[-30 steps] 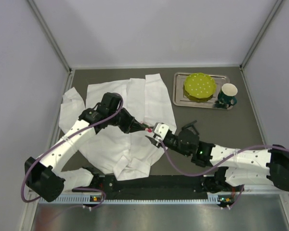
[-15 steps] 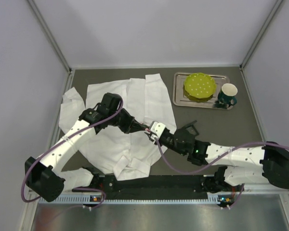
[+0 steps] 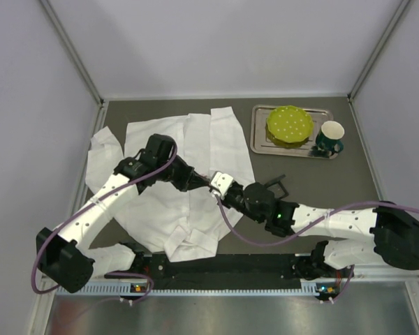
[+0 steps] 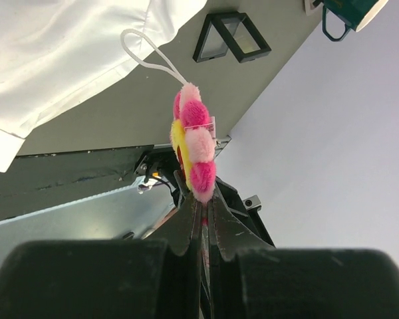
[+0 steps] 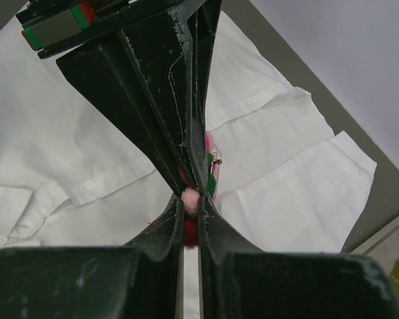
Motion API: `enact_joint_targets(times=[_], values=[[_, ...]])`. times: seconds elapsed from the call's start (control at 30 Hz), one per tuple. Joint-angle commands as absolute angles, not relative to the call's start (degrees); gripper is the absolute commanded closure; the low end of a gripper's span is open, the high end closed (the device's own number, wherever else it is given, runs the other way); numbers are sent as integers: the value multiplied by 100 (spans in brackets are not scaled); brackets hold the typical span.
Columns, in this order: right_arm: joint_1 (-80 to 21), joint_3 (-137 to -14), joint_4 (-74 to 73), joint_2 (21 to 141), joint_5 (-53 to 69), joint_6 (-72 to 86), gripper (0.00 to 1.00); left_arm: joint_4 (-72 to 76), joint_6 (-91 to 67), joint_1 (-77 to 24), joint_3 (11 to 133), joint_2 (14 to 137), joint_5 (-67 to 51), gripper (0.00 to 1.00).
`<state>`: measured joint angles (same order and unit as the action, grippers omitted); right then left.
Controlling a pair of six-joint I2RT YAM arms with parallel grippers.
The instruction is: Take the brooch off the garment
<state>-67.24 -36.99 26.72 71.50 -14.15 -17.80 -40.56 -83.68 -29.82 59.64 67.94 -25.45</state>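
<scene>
The dark worktop (image 3: 300,178) carries everything. I keep the garment (image 3: 227,143) lying flat on its left half. The tray (image 3: 257,136) and cup (image 3: 329,136) stand well apart at the far right, out of both arms' way. The small black frame (image 4: 229,36) lies on bare worktop just beside the shirt's edge and has no part in this.

Both arms reach in over the shirt's right front and meet nose to nose. The left pincer (image 4: 201,196) is pressed together on the brooch (image 4: 193,143), which stands edge-on with its yellow centre between pink petals. It is raised off the cloth, so I can see around it. The right pincer (image 5: 189,205) comes from the opposite side and is clamped on a pink petal of the same flower. I judge this double hold lets the left arm pass the flower to the right.

A thin white strand (image 4: 149,61) forms a small loop on the brooch and joins nothing else, so I take it as free of the shirt.
</scene>
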Motion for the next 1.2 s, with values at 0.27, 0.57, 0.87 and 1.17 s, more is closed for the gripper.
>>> enact_joint_targets(times=[0.27,0.57,0.87,1.17], values=[[-6768,-3323,2803,6769,-2066,-1072,100,-2795,-8253,-3041,5441,6443,-2971,94],[-6768,-3190,2374,6241,-2039,-871,100,-2339,-8182,-2980,5388,6495,-3137,54],[-6365,-2892,715,4854,-2523,929,100,-510,-7043,-2900,5720,6539,-3787,31],[-4266,-1846,-1150,2322,-800,3339,100,149,-6110,-2935,5792,7206,-5017,31]])
